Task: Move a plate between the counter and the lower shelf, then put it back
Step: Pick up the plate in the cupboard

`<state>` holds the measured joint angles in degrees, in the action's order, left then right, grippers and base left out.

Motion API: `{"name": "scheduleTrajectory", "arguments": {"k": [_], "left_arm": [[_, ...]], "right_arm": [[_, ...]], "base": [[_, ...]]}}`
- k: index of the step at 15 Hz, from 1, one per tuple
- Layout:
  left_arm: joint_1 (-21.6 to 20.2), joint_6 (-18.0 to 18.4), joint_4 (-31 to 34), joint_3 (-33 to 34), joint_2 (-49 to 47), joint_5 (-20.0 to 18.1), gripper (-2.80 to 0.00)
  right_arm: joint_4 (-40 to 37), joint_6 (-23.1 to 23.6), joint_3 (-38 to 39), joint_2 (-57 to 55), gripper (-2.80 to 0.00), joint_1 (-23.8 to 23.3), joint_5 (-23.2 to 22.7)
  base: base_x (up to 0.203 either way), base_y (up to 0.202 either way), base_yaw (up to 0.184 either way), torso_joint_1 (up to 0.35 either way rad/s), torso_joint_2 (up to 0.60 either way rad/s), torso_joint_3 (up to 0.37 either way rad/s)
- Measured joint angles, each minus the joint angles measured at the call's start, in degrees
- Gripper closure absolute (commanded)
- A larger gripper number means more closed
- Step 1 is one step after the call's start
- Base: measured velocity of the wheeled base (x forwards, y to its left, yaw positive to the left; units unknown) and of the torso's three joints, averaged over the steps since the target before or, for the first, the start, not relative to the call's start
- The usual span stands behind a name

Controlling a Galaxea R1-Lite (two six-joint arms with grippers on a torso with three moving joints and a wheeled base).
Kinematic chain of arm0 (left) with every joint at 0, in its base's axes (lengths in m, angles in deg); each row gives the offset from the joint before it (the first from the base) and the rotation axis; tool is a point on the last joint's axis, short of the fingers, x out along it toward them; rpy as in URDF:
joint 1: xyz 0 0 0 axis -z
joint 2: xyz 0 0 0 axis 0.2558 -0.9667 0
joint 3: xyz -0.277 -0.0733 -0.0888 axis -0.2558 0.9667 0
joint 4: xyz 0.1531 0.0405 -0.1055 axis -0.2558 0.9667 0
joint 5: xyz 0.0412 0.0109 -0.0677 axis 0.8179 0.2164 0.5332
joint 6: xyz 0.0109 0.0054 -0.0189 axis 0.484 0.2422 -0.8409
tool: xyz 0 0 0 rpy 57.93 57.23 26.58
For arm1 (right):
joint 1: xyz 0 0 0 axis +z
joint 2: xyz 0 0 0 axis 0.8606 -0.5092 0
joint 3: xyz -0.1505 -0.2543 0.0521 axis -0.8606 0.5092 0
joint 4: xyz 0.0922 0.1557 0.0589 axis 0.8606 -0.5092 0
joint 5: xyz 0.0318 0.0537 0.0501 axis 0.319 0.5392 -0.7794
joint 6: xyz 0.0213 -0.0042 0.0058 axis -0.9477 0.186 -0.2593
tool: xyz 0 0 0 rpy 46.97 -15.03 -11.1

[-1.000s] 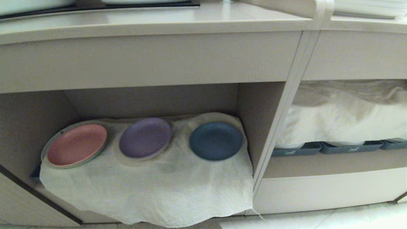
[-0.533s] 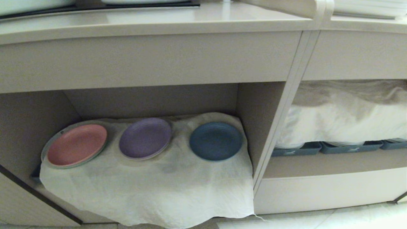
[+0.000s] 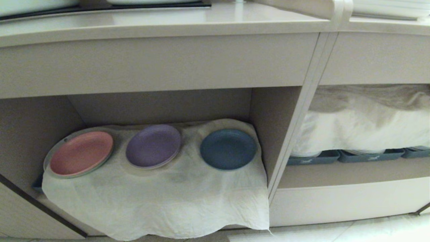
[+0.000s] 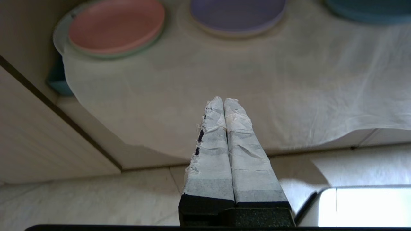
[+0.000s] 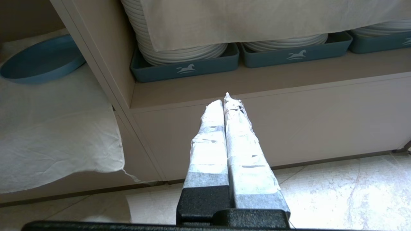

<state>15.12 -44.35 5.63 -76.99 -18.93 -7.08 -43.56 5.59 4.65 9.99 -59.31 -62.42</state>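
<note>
The blue plate (image 3: 228, 149) lies flat at the right end of the lower shelf (image 3: 278, 111), on its rumpled white cloth (image 3: 168, 195). Above it runs the beige counter (image 3: 168, 23). Neither arm shows in the head view. In the left wrist view my left gripper (image 4: 223, 100) is shut and empty, low in front of the cloth's hanging edge, with only the plate's rim (image 4: 369, 14) visible far off. Over by the cabinet base, my right gripper (image 5: 224, 100) is shut and empty too, and the plate (image 5: 41, 61) sits away to its side.
A pink plate (image 3: 81, 153) and a purple plate (image 3: 153, 145) share the cloth with the blue one. The neighbouring compartment holds grey-blue trays (image 5: 186, 69) of stacked white plates (image 5: 179, 51) under a cloth. A vertical divider (image 3: 289, 141) separates the compartments. Pale tiled floor (image 5: 337, 199) lies below.
The hanging front hem of the white cloth has shifted slightly. The three plates lie where they were.
</note>
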Motion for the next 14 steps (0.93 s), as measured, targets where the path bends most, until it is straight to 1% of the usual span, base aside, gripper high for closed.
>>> {"name": "scheduleTrajectory", "arguments": {"k": [2,6,9,10,14], "left_arm": [[0.0,-0.3,0.0,0.1,1.1,-0.1,0.00],[-0.1,-3.0,-0.5,0.3,1.6,0.4,0.00],[-0.1,-3.2,-5.9,1.9,1.6,0.6,0.00],[-0.1,-3.2,-6.8,2.3,1.6,0.7,0.00],[-0.1,-3.2,-6.8,2.7,1.6,0.7,0.00]], "right_arm": [[0.0,0.0,0.0,0.0,0.00,0.0,0.0],[0.0,0.0,0.0,0.0,0.00,0.0,0.0],[0.0,0.0,0.0,0.0,0.00,0.0,0.0],[0.0,0.0,0.0,0.0,0.00,0.0,0.0],[0.0,0.0,0.0,0.0,0.00,0.0,0.0]], "base": [[0.000,0.000,0.000,0.000,0.00,0.000],[0.000,0.000,0.000,0.000,0.00,0.000],[0.000,0.000,0.000,0.000,0.00,0.000],[0.000,0.000,0.000,0.000,0.00,0.000],[0.000,0.000,0.000,0.000,0.00,0.000]]}}
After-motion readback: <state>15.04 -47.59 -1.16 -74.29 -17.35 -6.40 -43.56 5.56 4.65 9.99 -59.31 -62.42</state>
